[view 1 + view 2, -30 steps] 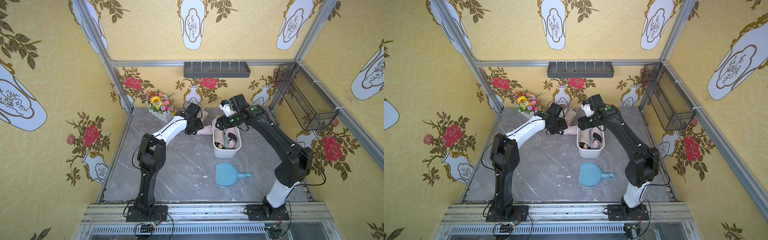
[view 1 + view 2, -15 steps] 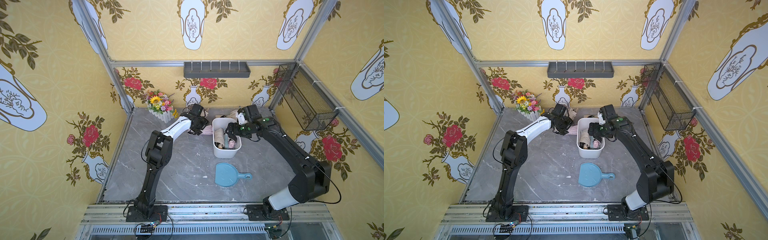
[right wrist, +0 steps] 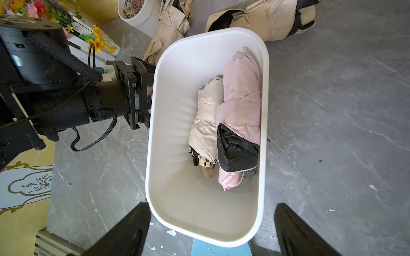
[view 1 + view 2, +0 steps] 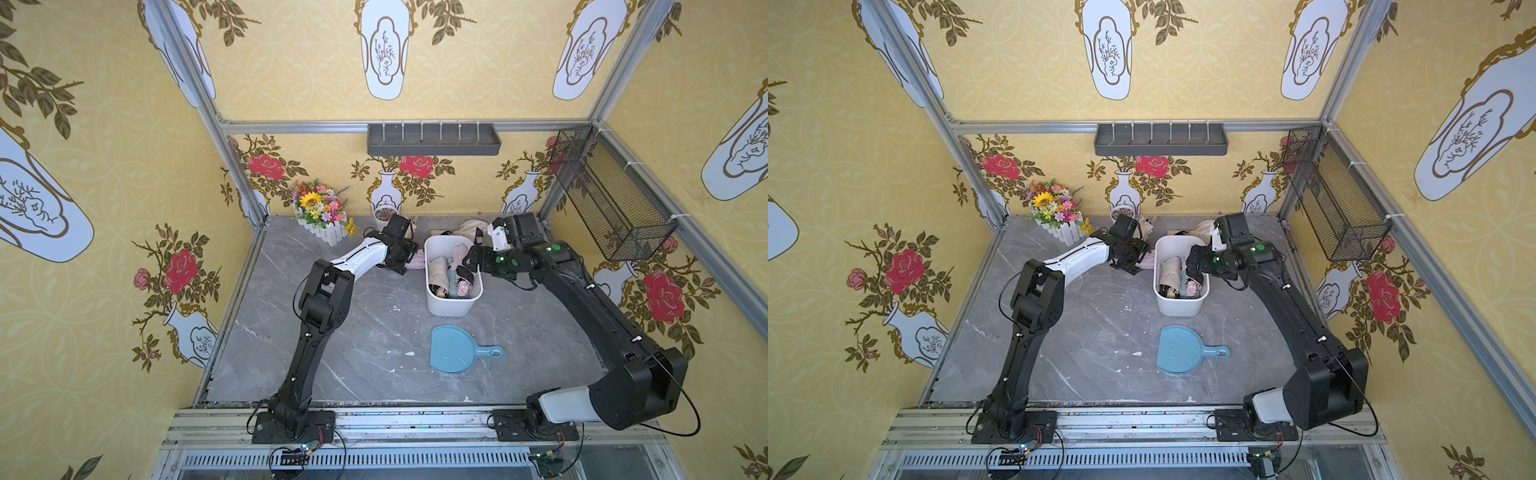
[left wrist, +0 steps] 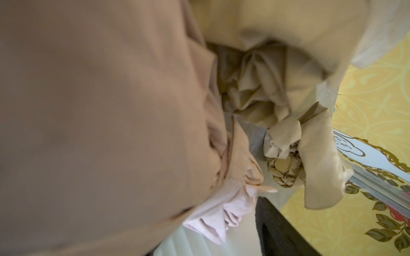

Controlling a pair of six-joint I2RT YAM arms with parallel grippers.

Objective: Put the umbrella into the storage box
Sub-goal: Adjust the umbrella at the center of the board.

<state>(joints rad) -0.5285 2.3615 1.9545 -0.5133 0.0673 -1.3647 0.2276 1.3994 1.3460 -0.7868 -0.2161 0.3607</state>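
1. Right wrist view: the right gripper's [image 3: 210, 230] fingers [image 3: 124, 232] stand wide apart with nothing between them, above the near rim of the storage box [image 3: 155, 137].
2. A cream umbrella [image 3: 206, 124] and a pink umbrella [image 3: 241, 106] lie inside against one long wall; the other half is bare.
3. The left gripper [image 3: 142, 97] is at a pink umbrella beside the box; whether its fingers are clamped I cannot tell.
4. Left wrist view: blurred tan fabric [image 5: 99, 110] fills most of the frame.
5. Two beige umbrellas [image 3: 170, 28] lie on the tabletop [image 3: 332, 110] beyond the box.
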